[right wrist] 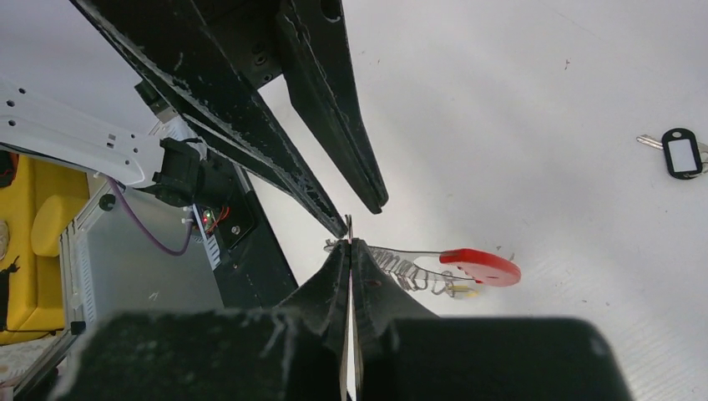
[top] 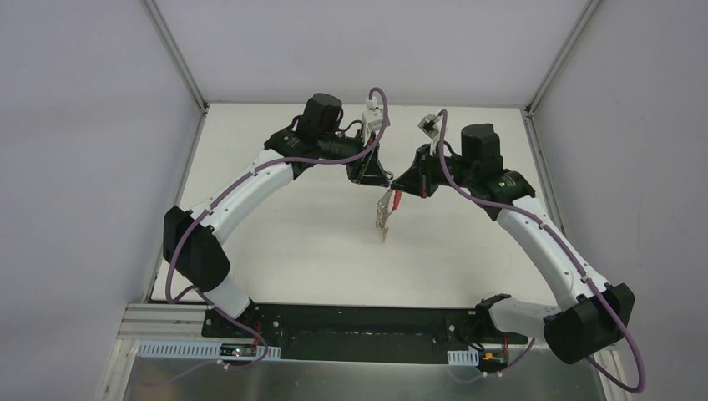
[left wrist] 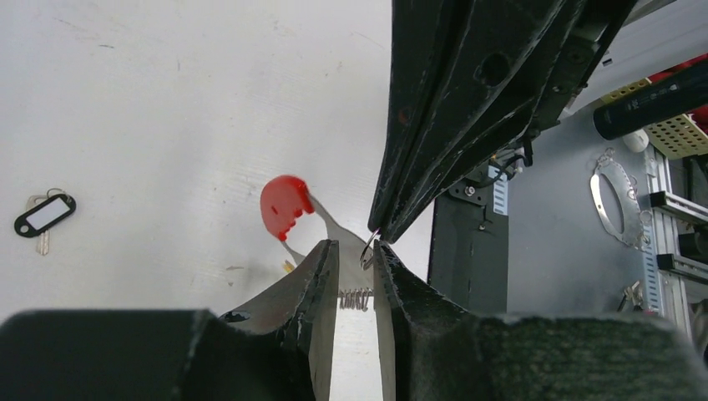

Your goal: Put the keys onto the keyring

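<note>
Keys (top: 383, 215), top view: bunch hangs betw both arms, mid-table. Left wrist: left gripper (left wrist: 355, 248) jaws apart, nothing clamped; keyring (left wrist: 43, 215) lies on table (left wrist: 167, 100), well apart from bunch. Right wrist: right gripper (right wrist: 349, 249) closed, pinching bunch's ring. Judged: joining not yet done
</note>
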Action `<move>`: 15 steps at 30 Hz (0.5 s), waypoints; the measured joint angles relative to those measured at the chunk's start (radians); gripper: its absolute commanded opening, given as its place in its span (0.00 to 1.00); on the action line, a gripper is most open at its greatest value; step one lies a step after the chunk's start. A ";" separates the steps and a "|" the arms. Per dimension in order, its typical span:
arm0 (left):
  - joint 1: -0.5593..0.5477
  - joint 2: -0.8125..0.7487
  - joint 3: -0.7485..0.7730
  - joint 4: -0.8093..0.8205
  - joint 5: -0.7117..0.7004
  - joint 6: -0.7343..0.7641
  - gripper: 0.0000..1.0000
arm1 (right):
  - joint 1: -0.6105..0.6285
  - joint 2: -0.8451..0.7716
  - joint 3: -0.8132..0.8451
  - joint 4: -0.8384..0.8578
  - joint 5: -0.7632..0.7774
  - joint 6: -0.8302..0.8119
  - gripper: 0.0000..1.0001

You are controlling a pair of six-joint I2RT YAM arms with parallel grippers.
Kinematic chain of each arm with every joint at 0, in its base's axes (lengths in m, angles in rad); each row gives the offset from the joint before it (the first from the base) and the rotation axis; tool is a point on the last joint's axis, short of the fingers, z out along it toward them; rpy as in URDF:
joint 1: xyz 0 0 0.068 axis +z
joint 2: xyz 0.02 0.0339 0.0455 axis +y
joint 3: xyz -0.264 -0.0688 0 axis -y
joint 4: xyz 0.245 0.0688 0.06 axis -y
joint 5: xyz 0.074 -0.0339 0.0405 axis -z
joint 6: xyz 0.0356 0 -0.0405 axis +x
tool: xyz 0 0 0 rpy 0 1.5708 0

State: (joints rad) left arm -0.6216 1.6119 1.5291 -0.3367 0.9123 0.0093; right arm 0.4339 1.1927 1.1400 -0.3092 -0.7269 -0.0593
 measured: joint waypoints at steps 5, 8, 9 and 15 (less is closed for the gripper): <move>-0.002 0.006 0.021 -0.020 0.032 0.005 0.10 | 0.000 0.016 0.000 0.000 -0.024 -0.018 0.00; -0.007 0.006 0.021 -0.036 0.038 0.018 0.08 | 0.000 0.019 0.000 -0.003 -0.042 -0.027 0.00; -0.007 0.006 0.021 -0.043 0.042 0.025 0.08 | 0.000 0.019 0.000 -0.003 -0.045 -0.029 0.00; -0.007 0.006 0.021 -0.067 0.053 0.049 0.08 | 0.000 0.019 0.000 -0.005 -0.059 -0.035 0.00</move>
State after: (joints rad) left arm -0.6289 1.6184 1.5505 -0.4034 0.9657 0.0586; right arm 0.4339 1.2114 1.1397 -0.3141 -0.7860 -0.0940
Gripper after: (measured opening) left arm 0.083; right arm 0.006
